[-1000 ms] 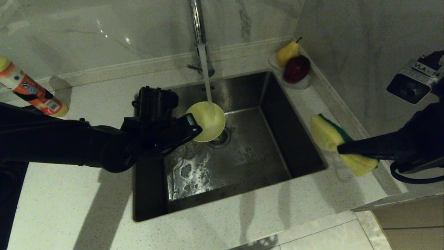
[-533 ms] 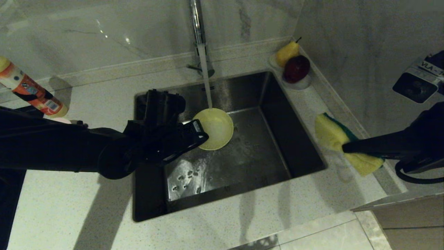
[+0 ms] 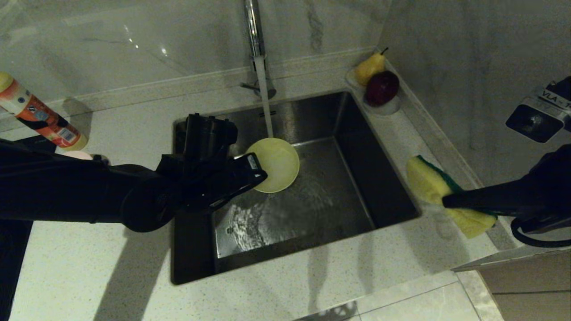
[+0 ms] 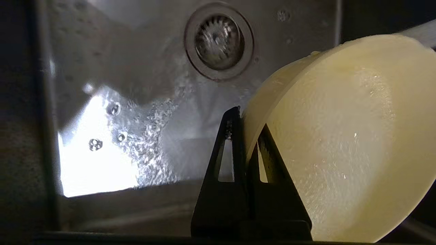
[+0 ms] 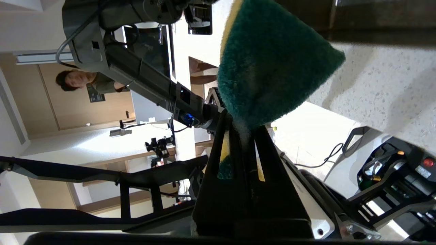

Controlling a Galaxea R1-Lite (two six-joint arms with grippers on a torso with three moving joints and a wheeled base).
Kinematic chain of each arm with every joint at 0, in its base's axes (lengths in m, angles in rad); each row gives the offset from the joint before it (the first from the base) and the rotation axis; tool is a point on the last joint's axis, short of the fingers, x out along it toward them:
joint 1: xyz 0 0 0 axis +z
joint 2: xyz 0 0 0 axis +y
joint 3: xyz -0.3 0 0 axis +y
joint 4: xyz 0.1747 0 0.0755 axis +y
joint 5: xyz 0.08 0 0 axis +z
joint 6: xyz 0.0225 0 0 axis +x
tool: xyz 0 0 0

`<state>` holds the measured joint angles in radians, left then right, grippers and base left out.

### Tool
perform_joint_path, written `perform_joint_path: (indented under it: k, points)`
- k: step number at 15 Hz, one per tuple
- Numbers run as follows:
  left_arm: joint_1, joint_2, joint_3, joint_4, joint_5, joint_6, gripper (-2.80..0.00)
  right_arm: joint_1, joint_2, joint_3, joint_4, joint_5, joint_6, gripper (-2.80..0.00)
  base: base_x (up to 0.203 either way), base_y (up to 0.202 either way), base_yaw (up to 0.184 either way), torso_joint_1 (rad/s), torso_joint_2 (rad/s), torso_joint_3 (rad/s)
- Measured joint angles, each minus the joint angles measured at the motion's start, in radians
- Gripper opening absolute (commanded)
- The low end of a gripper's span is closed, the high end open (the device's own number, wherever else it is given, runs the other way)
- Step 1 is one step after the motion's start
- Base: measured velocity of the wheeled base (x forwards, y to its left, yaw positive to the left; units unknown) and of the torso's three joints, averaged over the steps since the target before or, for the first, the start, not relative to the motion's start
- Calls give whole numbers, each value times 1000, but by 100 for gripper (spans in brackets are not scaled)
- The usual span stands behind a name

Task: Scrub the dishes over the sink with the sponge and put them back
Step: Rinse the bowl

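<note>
My left gripper is shut on the rim of the yellow bowl, one of the dishes, and holds it tilted on edge over the sink. Water from the tap runs down onto the bowl's upper rim. The left wrist view shows one of the gripper's jaws inside and one outside the bowl's wall, with the drain beyond. My right gripper is shut on the sponge, above the counter right of the sink. Its green face fills the right wrist view above the gripper. A pale pink bowl's edge peeks over my left arm.
An orange and white bottle stands at the far left by the wall. A small clear dish with a pear and a dark red apple stands at the sink's back right corner. A marble wall rises close on the right.
The left gripper has carried the yellow bowl a little right and toward the front, so the stream now hits its upper rim. The right gripper and sponge have barely moved.
</note>
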<state>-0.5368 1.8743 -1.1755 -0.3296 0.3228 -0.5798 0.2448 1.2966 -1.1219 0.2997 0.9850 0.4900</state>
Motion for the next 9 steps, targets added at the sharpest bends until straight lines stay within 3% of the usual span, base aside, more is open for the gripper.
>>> perform_joint_path:
  k: [3, 5, 9]
  points:
    - [2, -6, 9, -32, 119, 52, -280, -19, -13, 24, 0, 30, 0, -280, 0, 0, 0, 0, 0, 0]
    - [5, -26, 44, -119, 166, 128, -280, -32, -18, 38, -1, 56, -1, -280, 0, 0, 0, 0, 0, 0]
    - [30, -56, 187, -482, 178, 340, -280, -43, -21, 48, -2, 58, -2, -280, 0, 0, 0, 0, 0, 0]
